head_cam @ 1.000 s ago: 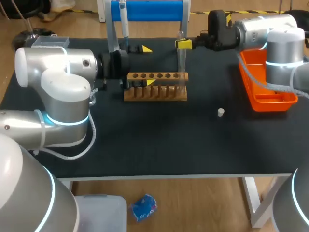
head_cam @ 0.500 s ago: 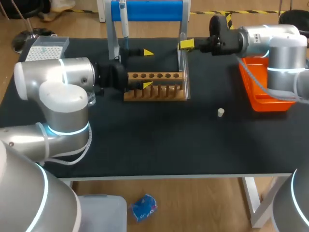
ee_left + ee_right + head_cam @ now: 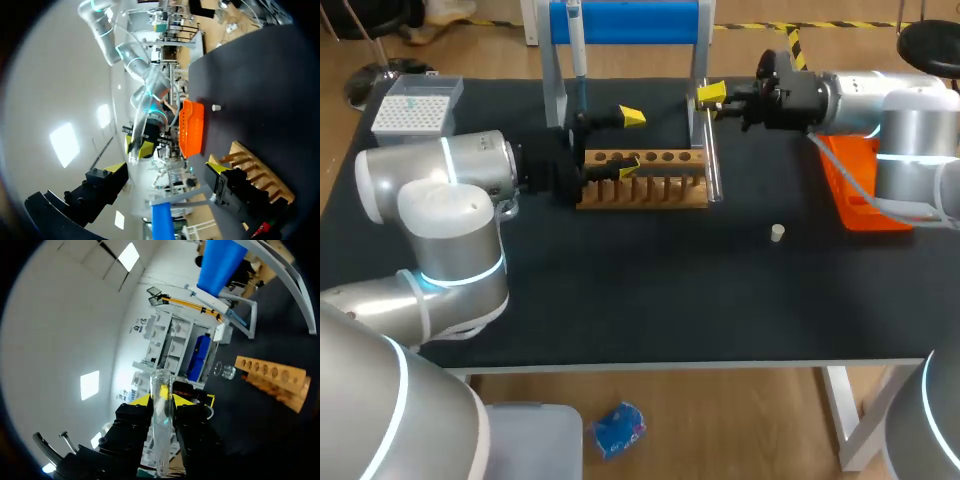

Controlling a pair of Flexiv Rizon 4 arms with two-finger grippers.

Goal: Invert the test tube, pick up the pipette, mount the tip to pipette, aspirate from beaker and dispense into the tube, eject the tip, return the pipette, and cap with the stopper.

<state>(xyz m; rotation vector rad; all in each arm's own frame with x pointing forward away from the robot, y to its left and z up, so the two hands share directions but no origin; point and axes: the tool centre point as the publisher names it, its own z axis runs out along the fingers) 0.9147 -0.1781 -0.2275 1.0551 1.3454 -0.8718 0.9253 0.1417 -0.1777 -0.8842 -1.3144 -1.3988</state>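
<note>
Desk (image 3: 650, 300): one, black, carrying everything below.
Stopper (image 3: 776, 233): one, small and pale, alone on the desk nearest the front, well apart from both claws.
Rack (image 3: 650, 185): one, wooden, with a single row of holes; its left end is partly covered by the left claw, but the holes show clearly in the right wrist view.
Left claw (image 3: 630, 141): one, spread wide over the rack's left end with nothing between its two yellow tips. In its own wrist view the tips stand far apart and frame the other arm.
Test tube (image 3: 712, 165): one, clear glass, slightly tilted, its lower end beside the rack's right end. Whether it touches the rack cannot be told, and the glass is faint against the stand's leg.
Right claw (image 3: 710, 98): one, its fingers pressed on the tube's upper part from both sides, as the right wrist view shows.
Orange tray (image 3: 860, 205): one, at the right edge, mostly covered by the right arm.
Beaker (image 3: 223, 371): one, glass, seen only from the right wrist, beyond the rack.
Tip box (image 3: 415, 105): one, at the far left corner.
Blue stand (image 3: 630, 22): one, at the back, its top cut off.
Pipette (image 3: 577, 50): one, hanging on the stand.
</note>
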